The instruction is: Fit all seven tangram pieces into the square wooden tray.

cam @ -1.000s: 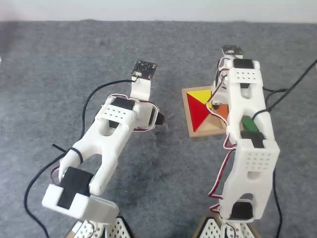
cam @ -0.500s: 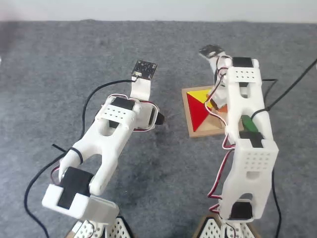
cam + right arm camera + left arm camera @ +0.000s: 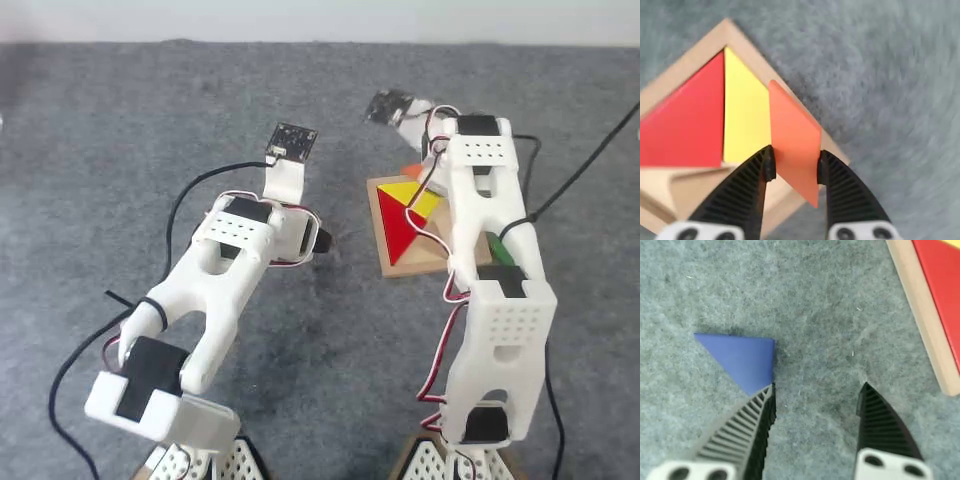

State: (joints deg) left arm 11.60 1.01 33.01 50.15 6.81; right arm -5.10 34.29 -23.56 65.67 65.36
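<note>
The orange parallelogram piece (image 3: 794,145) is hanging clamped between the two fingers of the right pincer (image 3: 795,152), which is pressing on its long sides. Seen from the wrist, it is overlapping the rim of the square wooden tray (image 3: 685,55) and an edge of the yellow triangle (image 3: 746,117); whether it is touching either I cannot tell. From the high view it is hovering at the tray's far corner. Inside the tray the yellow triangle and the red triangle (image 3: 687,125) are lying flat, meeting along one edge, and bare wood is showing beside them.

The tray is resting on the grey table (image 3: 150,120), under the right arm. To its side, the blue triangle (image 3: 742,357) is lying flat on the table, well outside the tray. The left pincer (image 3: 817,386) is standing with its fingers wide apart above the table, one fingertip (image 3: 769,392) sitting at a corner of the blue triangle, the other nearer the tray's rim.
</note>
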